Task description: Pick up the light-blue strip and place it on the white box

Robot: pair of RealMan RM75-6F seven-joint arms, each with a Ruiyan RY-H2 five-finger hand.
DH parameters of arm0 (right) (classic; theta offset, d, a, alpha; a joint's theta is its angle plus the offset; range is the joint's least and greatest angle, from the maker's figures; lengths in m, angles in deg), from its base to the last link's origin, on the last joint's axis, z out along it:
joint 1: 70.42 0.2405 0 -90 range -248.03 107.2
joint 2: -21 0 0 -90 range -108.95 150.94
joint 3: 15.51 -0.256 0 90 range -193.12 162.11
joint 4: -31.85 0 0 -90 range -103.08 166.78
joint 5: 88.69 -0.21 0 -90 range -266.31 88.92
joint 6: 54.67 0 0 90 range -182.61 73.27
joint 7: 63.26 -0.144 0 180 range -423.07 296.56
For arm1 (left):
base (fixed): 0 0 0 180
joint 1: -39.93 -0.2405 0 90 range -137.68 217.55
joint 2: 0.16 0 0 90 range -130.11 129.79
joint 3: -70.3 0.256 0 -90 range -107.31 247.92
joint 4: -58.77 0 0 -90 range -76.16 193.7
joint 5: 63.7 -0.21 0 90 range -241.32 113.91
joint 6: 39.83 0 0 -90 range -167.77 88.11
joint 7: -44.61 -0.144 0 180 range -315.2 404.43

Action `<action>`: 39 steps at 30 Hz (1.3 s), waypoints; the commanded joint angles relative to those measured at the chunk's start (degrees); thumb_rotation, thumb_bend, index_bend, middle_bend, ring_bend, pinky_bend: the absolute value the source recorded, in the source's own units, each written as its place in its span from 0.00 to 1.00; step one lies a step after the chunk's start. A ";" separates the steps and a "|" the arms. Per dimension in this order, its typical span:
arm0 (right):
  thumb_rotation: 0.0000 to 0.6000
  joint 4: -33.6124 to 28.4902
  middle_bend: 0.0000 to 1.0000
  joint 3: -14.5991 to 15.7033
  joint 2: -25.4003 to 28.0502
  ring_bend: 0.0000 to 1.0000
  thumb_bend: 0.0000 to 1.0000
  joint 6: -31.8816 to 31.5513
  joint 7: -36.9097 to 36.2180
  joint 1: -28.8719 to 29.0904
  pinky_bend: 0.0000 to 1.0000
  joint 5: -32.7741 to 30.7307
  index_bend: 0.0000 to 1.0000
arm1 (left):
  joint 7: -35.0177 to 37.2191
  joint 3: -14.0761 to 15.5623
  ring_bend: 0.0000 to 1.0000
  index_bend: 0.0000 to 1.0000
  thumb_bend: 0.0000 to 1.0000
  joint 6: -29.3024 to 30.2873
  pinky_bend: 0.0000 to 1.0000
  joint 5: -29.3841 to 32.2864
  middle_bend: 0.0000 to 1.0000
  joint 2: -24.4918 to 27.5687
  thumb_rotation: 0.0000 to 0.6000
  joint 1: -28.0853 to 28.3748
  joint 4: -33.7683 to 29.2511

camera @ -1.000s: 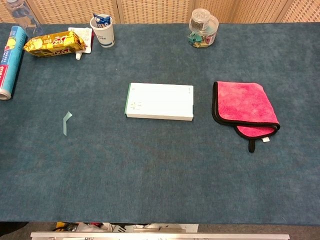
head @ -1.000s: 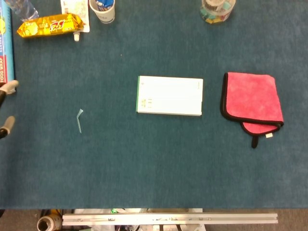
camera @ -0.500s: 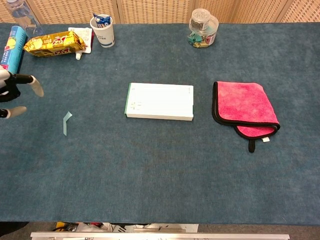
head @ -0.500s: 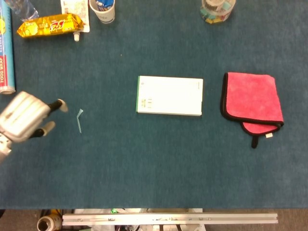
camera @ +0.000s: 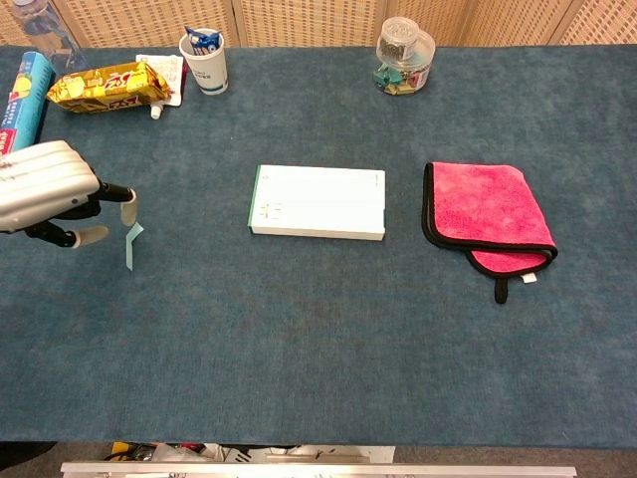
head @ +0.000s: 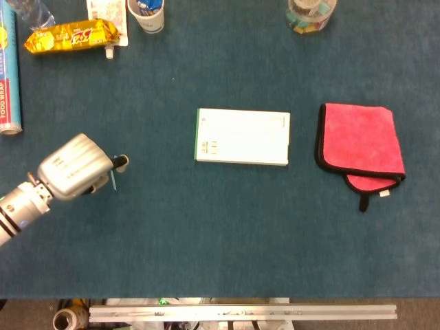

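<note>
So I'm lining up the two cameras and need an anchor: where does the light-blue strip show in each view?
Head view: the light-blue strip lies left of centre, mostly hidden by the left robot hand above it.
Chest view: the strip lies at the left, just right of that robot hand, plainly visible.
Shared landmark: the white box, to the strip's right in both.

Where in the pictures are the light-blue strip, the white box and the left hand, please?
light-blue strip [camera: 129,249]: chest view, middle of its length.
white box [camera: 318,200]: chest view, centre of its top face.
left hand [camera: 45,187]: chest view, silver back of the hand.
</note>
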 commanded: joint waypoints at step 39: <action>1.00 -1.76 0.39 0.58 -0.03 0.35 0.19 -0.63 1.99 -1.00 0.41 -0.82 0.27 | 5.29 7.59 0.98 0.42 0.36 1.86 0.89 0.99 0.99 -10.33 1.00 3.83 16.05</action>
